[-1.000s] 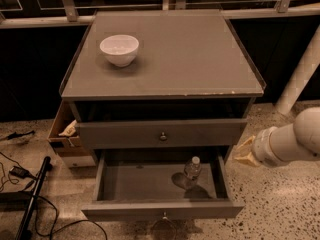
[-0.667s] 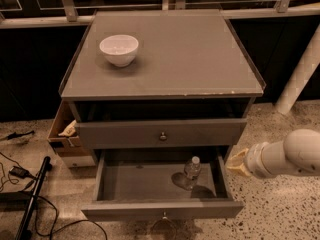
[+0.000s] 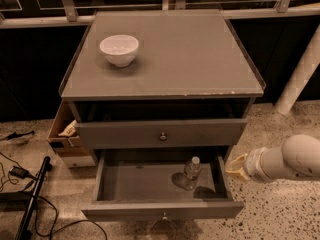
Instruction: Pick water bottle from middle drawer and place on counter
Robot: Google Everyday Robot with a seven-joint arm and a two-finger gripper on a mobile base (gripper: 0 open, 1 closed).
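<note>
Counter (image 3: 190, 59) holds bowl (image 3: 119, 49); hand (image 3: 237, 167) (beside drawer (image 3: 140, 181)).

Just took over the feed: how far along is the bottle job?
Done: the middle drawer is pulled open. In hand: the gripper is outside the drawer's right side, apart from the water bottle standing upright on the drawer floor. Left: grasp the bottle, lift it, set it on the counter, where a white bowl sits.
</note>
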